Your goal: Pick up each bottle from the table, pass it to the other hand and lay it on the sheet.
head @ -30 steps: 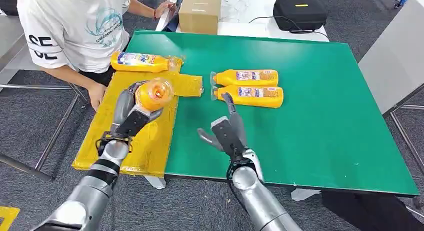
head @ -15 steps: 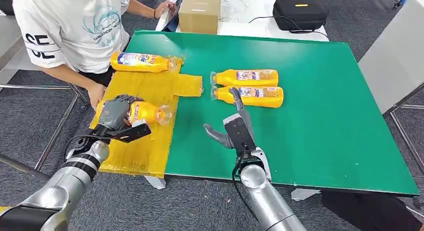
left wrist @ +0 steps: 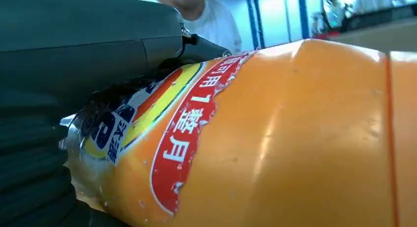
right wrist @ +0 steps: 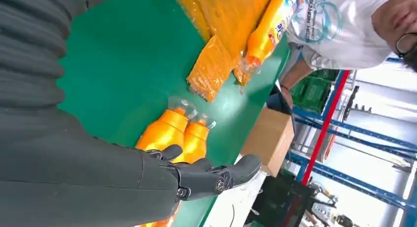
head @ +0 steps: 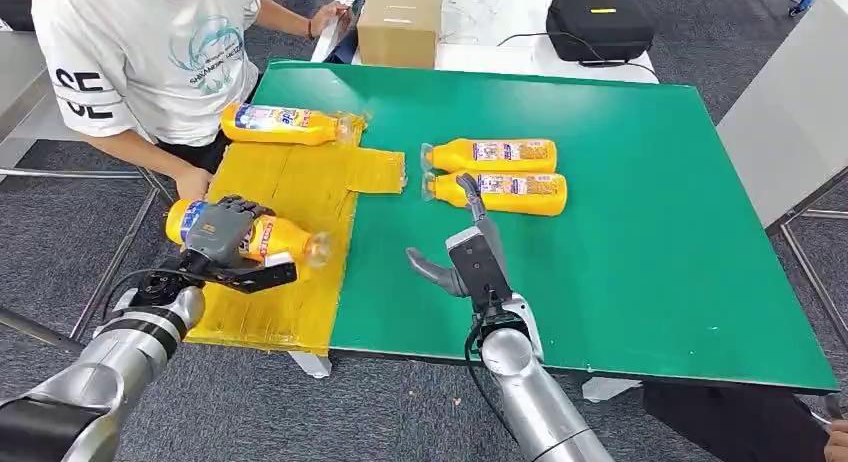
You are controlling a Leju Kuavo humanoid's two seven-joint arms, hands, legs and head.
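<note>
My left hand grips an orange bottle that lies tilted low over the left part of the yellow sheet, its clear-wrapped cap pointing right. Close up, this bottle shows a red and yellow label under my left hand. Another orange bottle lies along the sheet's far edge. Two more bottles lie side by side on the green table. My right hand hovers open just in front of them, fingers extended. In the right wrist view my right hand reaches toward the pair.
A person in a white shirt sits at the table's far left, one hand near the sheet's edge. A cardboard box and a black case stand behind the table. A white table is at the right.
My left hand has turned the bottle from cap-toward-me to lying sideways and lowered it leftward over the sheet. My right hand has drawn slightly toward the two bottles.
</note>
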